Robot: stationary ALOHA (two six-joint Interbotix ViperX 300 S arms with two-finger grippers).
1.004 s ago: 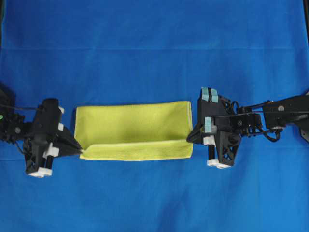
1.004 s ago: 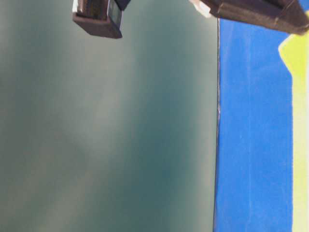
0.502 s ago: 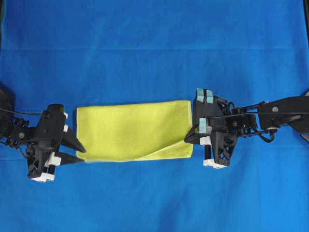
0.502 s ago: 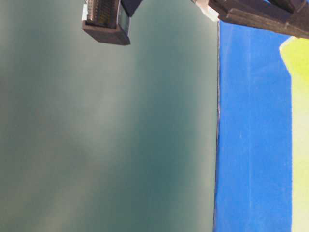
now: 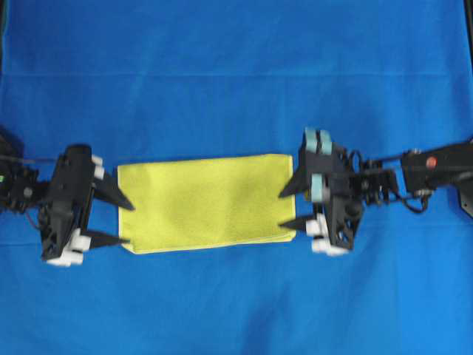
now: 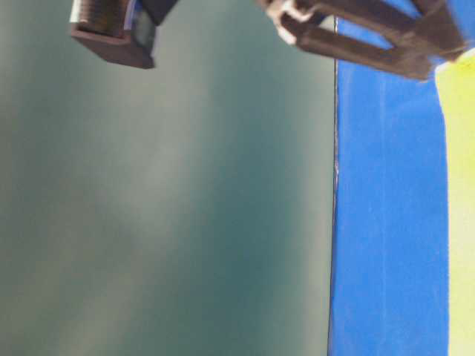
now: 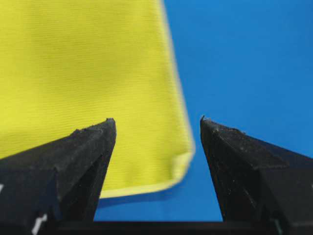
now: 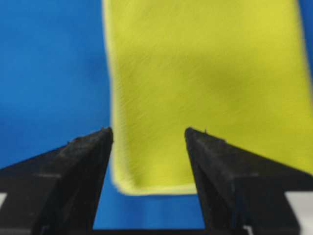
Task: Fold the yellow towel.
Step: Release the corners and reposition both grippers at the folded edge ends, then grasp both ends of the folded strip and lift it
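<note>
The towel lies folded in half on the blue surface. Left gripper and right gripper are both released, holding nothing. Another fold may be left.

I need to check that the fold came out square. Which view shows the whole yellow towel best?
The overhead view: the yellow towel lies whole there, a flat rectangle between both open grippers. Each wrist view shows only one end and its corner, between spread fingers. The table-level view catches just a yellow strip at its right edge.

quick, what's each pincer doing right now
left pincer: open, holding nothing, at the yellow towel's left edge
right pincer: open, holding nothing, at its right edge
</note>
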